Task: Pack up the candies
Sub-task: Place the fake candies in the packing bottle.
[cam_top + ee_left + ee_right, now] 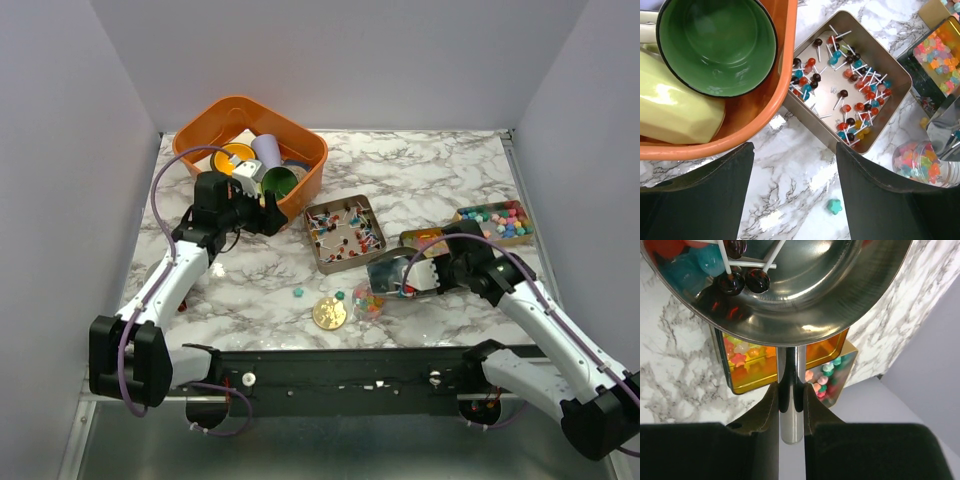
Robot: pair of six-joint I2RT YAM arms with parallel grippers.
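overhead, close wrist views, gold tin [424, 238] shared

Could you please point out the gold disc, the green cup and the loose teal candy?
gold disc [329, 313]: top view, its centre.
green cup [717, 47]: left wrist view, its inside.
teal candy [834, 206]: left wrist view, its middle.

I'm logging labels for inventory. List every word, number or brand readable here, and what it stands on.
None can be read in any view.
Gold disc: surface marking, if any, too small to read.
Lollipop tin, green cup, orange bin, metal scoop in the right claw: no lettering shows.
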